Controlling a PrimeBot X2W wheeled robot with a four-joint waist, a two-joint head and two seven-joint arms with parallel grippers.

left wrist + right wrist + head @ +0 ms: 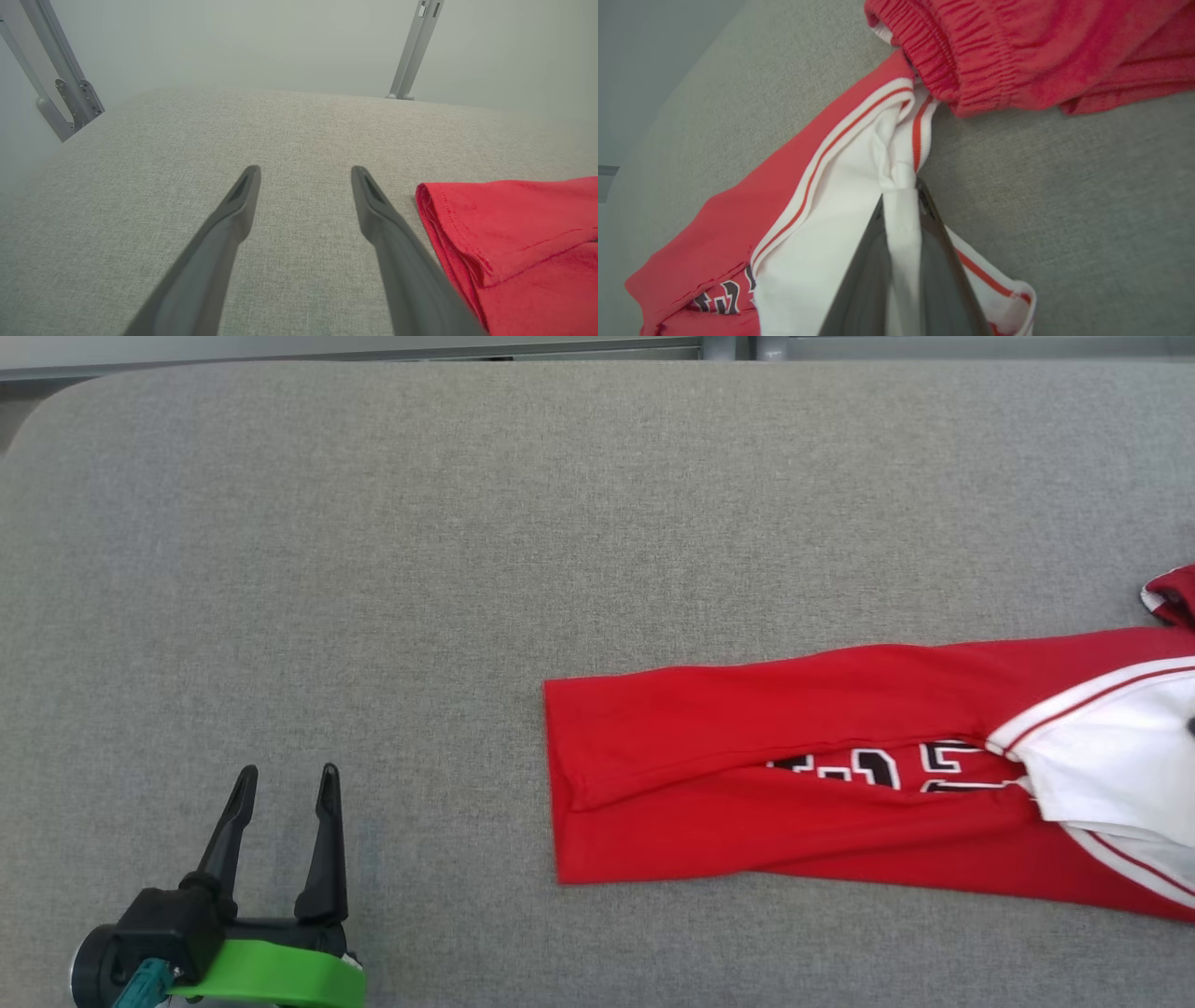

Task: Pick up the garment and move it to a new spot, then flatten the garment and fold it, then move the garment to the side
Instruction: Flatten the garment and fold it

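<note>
a red garment (pixel 794 784) lies folded lengthwise into a long strip on a grey fabric-covered table (pixel 373 569), across the right half of the head view and running off its right edge. its square hem end sits near the middle of the table. black-and-white lettering (pixel 868 770) peeks from the slit between the two folded-in edges, and a white panel (pixel 1111 756) trimmed with red stripes lies at the strip's right end.

the left gripper (pixel 288 770) hovers at the lower left of the head view over bare cloth, its two dark fingers spread wide with nothing between them, well apart from the garment. in the left wrist view the hem (pixel 514 233) lies just beside the right-hand finger of that view, and two metal struts (pixel 70 88) rise beyond the table's far edge.

in the right wrist view the right gripper (pixel 901 196) is clenched on the garment, pinching a narrow fold of the white panel between its fingers (pixel 864 270). a gathered red elastic band (pixel 952 60) lies just beyond the pinched fold; whether it belongs to the same piece cannot be told.
</note>
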